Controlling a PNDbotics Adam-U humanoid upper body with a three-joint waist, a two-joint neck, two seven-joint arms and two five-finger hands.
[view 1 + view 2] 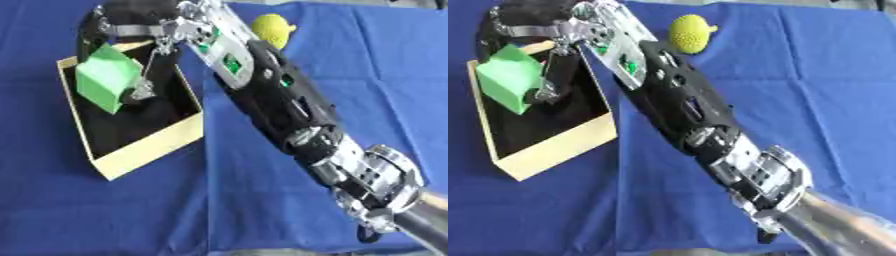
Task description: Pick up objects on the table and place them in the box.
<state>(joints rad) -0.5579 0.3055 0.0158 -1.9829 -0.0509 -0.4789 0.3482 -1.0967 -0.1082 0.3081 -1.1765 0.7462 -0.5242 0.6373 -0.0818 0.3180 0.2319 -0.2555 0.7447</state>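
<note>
A green block (107,79) hangs tilted over the black inside of a cream-walled open box (150,149) at the left of the table. My right hand (129,20) reaches in from the lower right, across the table, and sits over the box's far end. Its fingers (143,89) curl down against the block's right side, and reach around the block's far side. Whether the block touches the box floor is not visible. A yellow bumpy ball (689,33) lies on the blue cloth beyond my forearm, near the far edge. My left hand is out of sight.
Blue cloth (105,215) covers the table. My long black and silver right forearm (289,110) crosses the middle diagonally, just right of the box's right wall. Open cloth lies in front of the box and to the right of the arm.
</note>
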